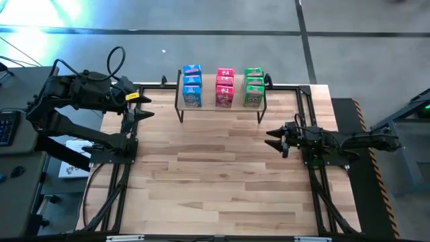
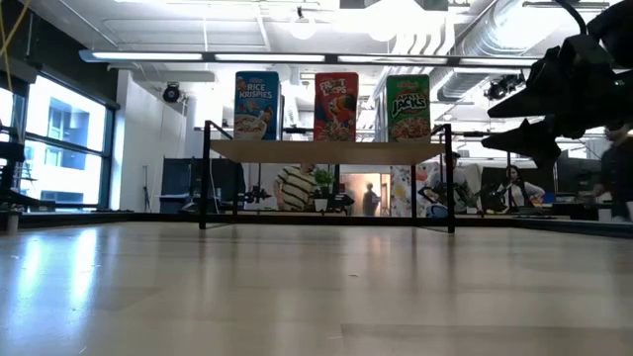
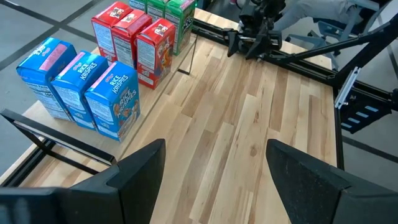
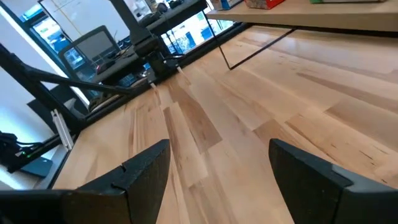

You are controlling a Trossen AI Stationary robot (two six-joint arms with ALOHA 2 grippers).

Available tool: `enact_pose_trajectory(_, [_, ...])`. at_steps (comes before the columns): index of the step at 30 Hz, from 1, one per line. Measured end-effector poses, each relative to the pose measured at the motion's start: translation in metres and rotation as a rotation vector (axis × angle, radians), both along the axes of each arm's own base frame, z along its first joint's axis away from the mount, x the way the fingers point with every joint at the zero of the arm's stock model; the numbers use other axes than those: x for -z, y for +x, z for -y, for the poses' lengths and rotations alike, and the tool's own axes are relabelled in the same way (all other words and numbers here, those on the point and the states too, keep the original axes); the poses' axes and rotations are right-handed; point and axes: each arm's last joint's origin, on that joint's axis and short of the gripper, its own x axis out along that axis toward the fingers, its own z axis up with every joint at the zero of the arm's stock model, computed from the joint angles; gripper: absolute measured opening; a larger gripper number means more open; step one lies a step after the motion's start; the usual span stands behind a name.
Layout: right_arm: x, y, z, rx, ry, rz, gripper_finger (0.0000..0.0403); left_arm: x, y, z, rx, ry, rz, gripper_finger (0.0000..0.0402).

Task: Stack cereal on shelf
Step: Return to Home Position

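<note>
The cereal boxes stand upright on their bottoms on the shelf at the table's far edge, in three short rows: blue, pink-red and green. In the low view their fronts show above the shelf board. My left gripper hangs open, high over the table's left edge, left of the shelf, with nothing between its fingers. My right gripper stands open and low at the table's right edge, pointing left, with nothing in it.
Black metal frame rails run along the table's left and right edges. The wooden tabletop lies bare in front of the shelf. People and furniture show in the room behind the table.
</note>
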Motion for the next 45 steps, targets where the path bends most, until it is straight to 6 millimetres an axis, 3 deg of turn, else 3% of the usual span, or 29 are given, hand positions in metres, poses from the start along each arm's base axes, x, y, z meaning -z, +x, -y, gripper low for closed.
enact_pose_trajectory(24, [0.0, 0.0, 0.0, -0.001, 0.002, -0.001, 0.0266, 0.0, 0.0, 0.0, -0.005, -0.007, 0.003, 0.027])
enact_pose_trajectory(30, [0.0, 0.0, 0.0, -0.002, 0.003, -0.001, 0.0265, 0.004, 0.011, -0.001, -0.009, 0.042, 0.1, 0.027])
enact_pose_trajectory(40, [0.0, 0.0, 0.0, -0.002, 0.003, -0.002, 0.0265, 0.042, 0.044, 0.001, 0.194, 0.222, 0.324, 0.027])
enact_pose_trajectory(45, [0.0, 0.0, 0.0, -0.002, 0.002, -0.001, 0.0265, 0.065, 0.053, 0.001, 0.214, 0.262, 0.42, 0.027])
